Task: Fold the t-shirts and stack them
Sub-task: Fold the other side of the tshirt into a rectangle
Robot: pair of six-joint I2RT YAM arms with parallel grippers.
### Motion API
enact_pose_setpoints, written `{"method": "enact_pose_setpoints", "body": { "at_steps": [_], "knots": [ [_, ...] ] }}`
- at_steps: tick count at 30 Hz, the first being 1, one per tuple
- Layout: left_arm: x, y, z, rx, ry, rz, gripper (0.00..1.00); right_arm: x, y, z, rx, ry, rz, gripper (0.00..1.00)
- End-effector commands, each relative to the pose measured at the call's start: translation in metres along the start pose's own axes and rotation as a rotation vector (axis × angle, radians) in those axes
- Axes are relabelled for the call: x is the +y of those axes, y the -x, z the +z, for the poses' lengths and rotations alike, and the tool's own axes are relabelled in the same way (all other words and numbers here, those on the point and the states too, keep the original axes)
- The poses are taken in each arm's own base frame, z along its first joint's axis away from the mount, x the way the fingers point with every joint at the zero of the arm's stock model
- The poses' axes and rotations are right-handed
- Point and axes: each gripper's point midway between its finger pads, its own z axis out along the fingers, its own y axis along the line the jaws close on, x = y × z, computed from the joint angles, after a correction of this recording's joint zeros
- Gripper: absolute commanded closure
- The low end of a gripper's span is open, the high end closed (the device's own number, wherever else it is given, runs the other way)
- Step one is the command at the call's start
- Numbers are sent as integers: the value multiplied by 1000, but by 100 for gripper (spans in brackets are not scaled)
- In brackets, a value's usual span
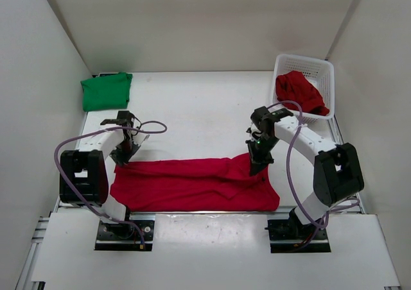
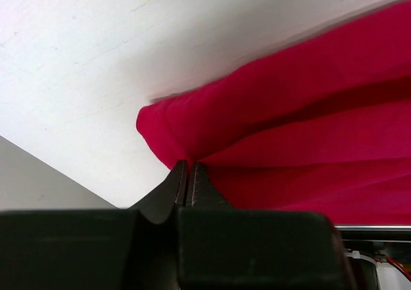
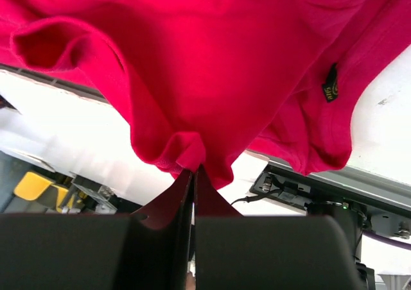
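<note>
Pinching the red t-shirt (image 1: 192, 186) at both ends, you have it drawn out wide between the two arms.
On your far left the green t-shirt (image 1: 106, 91) lies folded at the back corner of the table (image 1: 192, 104), well apart from the arms. Your left gripper (image 2: 188, 169) is clamped on the red shirt's left corner, jaws pressed together on a thin fold of cloth, with the arm bent and the wrist angled down. The shirt spreads along the near edge, creased lengthwise. Your right gripper (image 3: 194, 171) is closed just as tightly on a bunched fold near the right end, its wrist pointing down from a raised elbow. Farther right, the second red t-shirt (image 1: 300, 92) sits crumpled in the white basket (image 1: 319, 64).
</note>
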Motion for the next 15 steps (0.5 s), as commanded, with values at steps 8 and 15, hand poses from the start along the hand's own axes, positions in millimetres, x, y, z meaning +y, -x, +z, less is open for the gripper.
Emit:
{"method": "enact_pose_setpoints", "body": {
  "at_steps": [8, 15],
  "knots": [
    [45, 69, -14, -177, 126, -81, 100, 14, 92, -43, -230, 124, 62, 100],
    [63, 119, -17, -290, 77, -211, 97, 25, 142, -40, -258, 75, 5, 100]
  ]
}}
